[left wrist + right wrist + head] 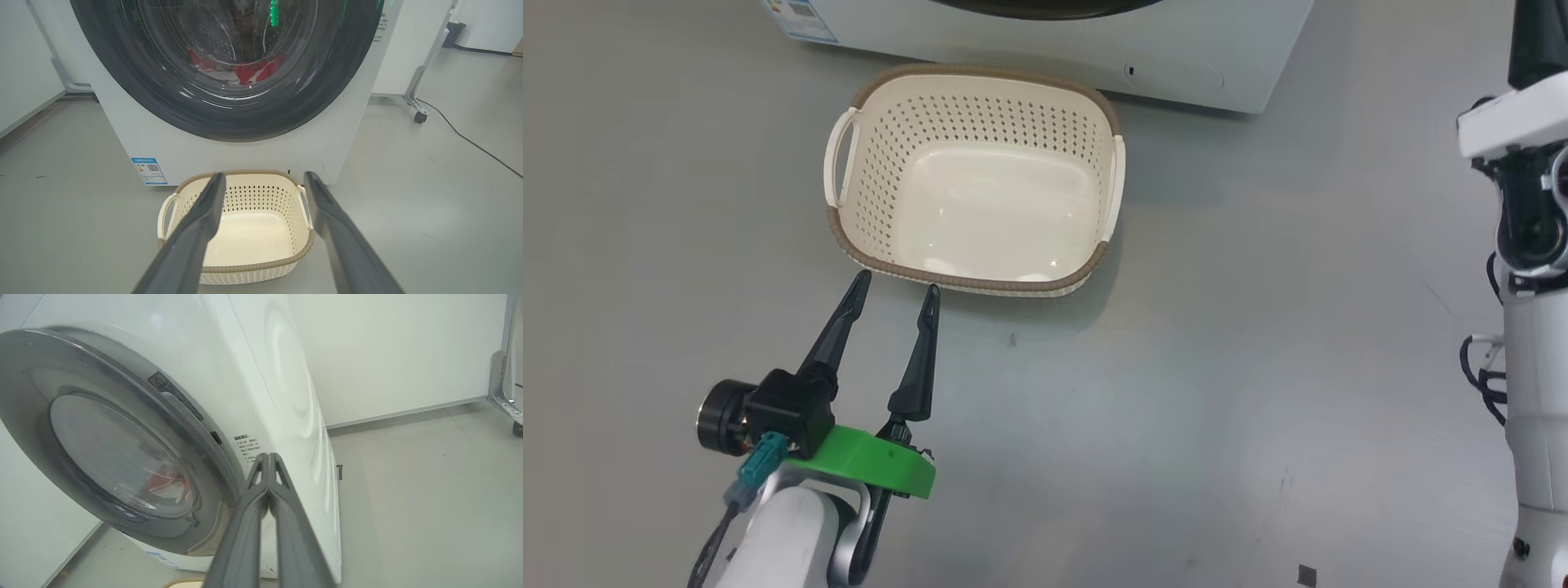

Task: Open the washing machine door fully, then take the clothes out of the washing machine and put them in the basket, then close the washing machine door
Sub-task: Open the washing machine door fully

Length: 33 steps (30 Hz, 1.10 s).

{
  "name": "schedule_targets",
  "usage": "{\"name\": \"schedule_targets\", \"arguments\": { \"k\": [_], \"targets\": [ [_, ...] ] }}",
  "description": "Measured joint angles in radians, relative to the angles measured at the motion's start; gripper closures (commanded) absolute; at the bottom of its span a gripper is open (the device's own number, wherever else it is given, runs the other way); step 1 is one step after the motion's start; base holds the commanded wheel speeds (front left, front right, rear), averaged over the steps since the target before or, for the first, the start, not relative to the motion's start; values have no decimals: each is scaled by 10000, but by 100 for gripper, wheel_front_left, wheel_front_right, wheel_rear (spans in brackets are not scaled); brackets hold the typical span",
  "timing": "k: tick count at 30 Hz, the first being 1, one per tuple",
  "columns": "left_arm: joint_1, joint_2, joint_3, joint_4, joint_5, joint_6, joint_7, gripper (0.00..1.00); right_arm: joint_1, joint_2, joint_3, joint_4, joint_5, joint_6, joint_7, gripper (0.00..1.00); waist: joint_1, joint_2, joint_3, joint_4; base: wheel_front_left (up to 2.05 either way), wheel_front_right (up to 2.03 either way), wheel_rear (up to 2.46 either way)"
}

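Our right gripper (268, 456), fingers pressed together, is hanging just beside the right rim of the door (118, 445), which is lying at ten o'clock from the tips. The door is sitting shut, clothes (165, 484) behind its glass. Our left gripper (896, 282), spread wide, is hovering farther off, basket (874, 180) at twelve o'clock.
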Motion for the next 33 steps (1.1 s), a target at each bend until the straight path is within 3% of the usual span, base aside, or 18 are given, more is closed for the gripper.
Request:
{"name": "schedule_targets", "arguments": {
  "k": [5, 14, 26, 30, 33],
  "targets": [
    [-82, -8, -63, -10, -215, 0, 0, 0, -875, 485, -717, 428, 1375, -40, 556, 100, 0, 0, 328, 270, 0, 0, 0],
    [-234, -23, -209, -90, -650, 0, 0, 0, -2406, 575, -1127, 1051, 2568, -387, 1733, 100, 0, 0, 728, 702, 0, 0, 0],
    [-432, -58, -244, -322, -1241, 0, 0, 0, -4179, 685, -1567, 2247, 4349, -1106, 3609, 100, 0, 0, 985, 1186, 0, 0, 0],
    [-432, -59, -313, -318, -1275, 0, 0, 0, -4584, 642, -1676, 2533, 4445, -1507, 4054, 100, 0, 0, 1041, 1249, 0, 0, 0],
    [-431, -63, -349, -309, -1315, 0, 0, 0, -4943, 577, -1774, 2702, 4562, -1615, 4224, 100, -1, 0, 1114, 1317, 0, 0, 0]
  ]
}}
